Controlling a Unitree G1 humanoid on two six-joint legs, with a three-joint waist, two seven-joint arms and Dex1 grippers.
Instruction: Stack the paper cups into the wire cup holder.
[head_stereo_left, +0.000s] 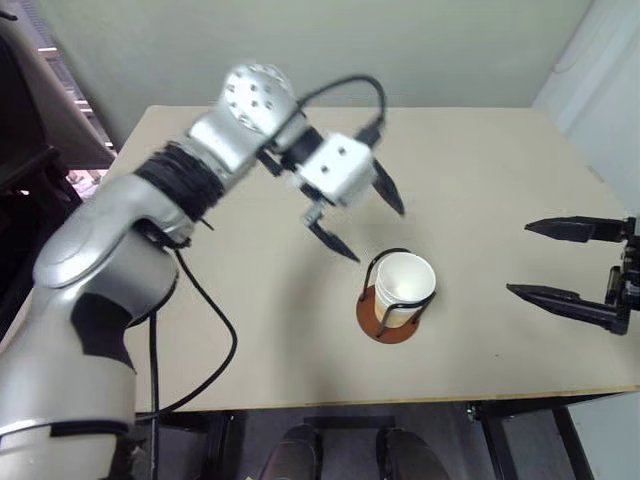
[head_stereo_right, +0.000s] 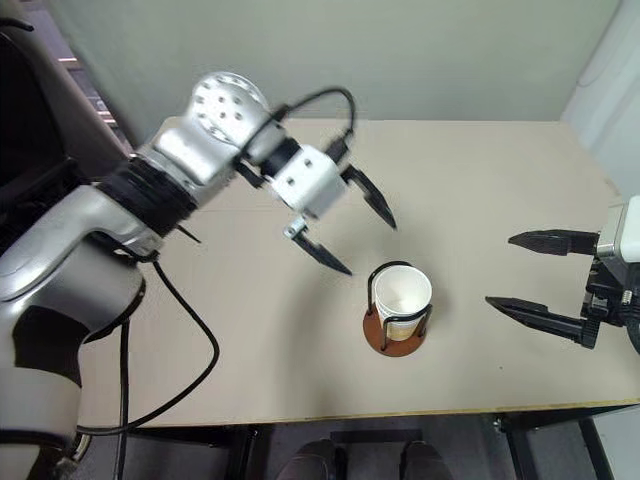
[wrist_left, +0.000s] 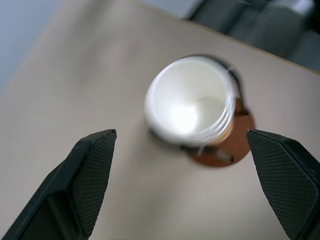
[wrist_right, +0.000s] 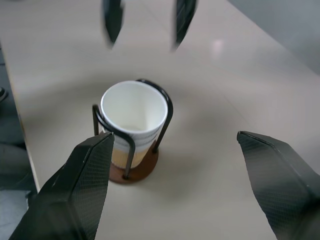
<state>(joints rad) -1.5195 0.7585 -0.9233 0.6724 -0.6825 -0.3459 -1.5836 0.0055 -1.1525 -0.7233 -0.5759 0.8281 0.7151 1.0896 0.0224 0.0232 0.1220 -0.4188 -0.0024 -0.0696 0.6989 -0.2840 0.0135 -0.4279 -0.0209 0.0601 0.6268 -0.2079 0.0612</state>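
The paper cups (wrist_right: 134, 117) sat nested inside the wire cup holder (head_stereo_left: 393, 296), which stood near the middle of the table (head_stereo_left: 480, 180), a little toward its near edge. Several stacked rims showed at the top of the pile, so the stack looked complete or close to it; no loose cup lay on the table. The pile leaned slightly in the wires rather than standing quite plumb.

The left gripper (head_stereo_left: 355, 217) hung just above and to the left of the holder, its two fingers spread wide and holding nothing, apart from the cups. The right gripper (head_stereo_left: 560, 262) waited well off to the right, also spread wide and empty, pointing toward the holder.

The main risk lay in the left arm's retreat. Its lower finger was close to the top wire loop and the uppermost rim, and a low or sideways pull could catch either one, tipping the light holder or lifting a cup back out. A cup that had not seated fully could also ride up or tilt. The right gripper posed little danger unless it swept leftward at table height.
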